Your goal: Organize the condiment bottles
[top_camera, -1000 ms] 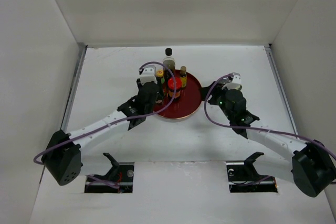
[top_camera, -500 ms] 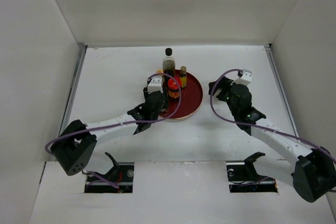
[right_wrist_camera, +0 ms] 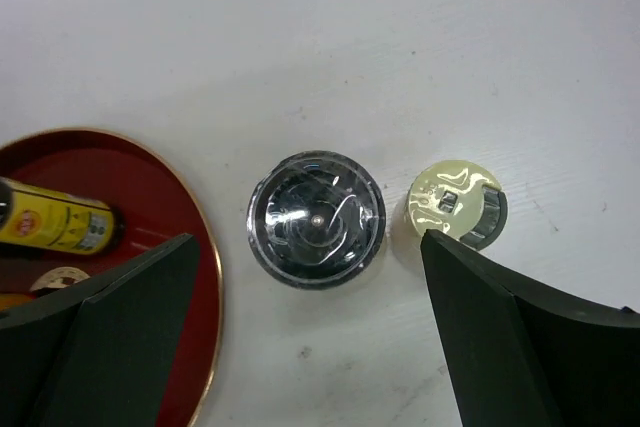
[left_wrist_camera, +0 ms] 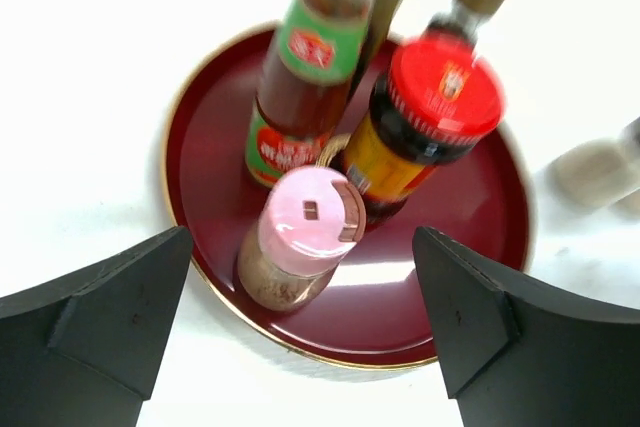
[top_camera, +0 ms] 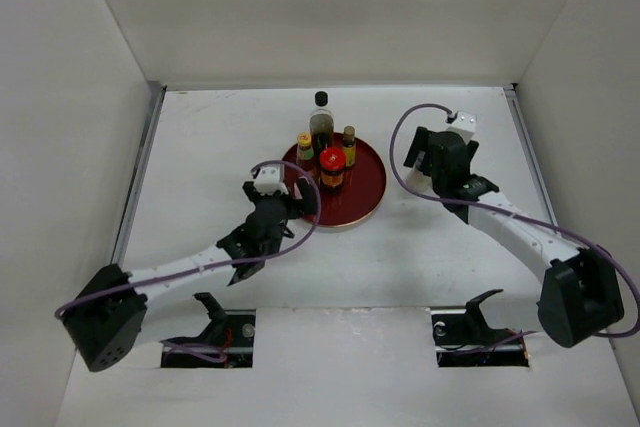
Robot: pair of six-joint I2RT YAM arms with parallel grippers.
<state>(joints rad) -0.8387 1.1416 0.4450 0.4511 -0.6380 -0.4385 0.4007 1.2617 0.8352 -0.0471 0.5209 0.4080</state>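
1. Plenty of bare table (top_camera: 200, 147) lies around the work, so you have room to swing either arm.
2. Your tray (top_camera: 368, 192) sits mid-table. Its right and near parts are bare, and I judge that to be your landing room. Its raised rim is the one edge you must clear.
3. Your right claw (right_wrist_camera: 308, 242) hangs just right of the tray, slanting down, fingers wide apart and holding nothing. Your left claw (left_wrist_camera: 302, 247) is at the tray's near-left rim, also spread and empty.
4. On the far-left part of the tray, all upright and crowded together, stand the tall bottle (top_camera: 321, 119), the sauce bottle (left_wrist_camera: 310, 67), the jar (left_wrist_camera: 430, 117) and the amber bottle (top_camera: 349, 145).
5. The pink shaker (left_wrist_camera: 303, 217) stands on the tray by its near rim, straight ahead of your left claw.
6. The silver shaker (right_wrist_camera: 316, 217) stands on the table off the tray, right under your right claw. It is centred between the fingers with its long axis pointing up at you, so a plain drop should take it. The right arm is far nearer.
7. The cream shaker (right_wrist_camera: 455, 202) stands just beside the silver one, away from the tray and close to one finger. You could knock it on the way down.
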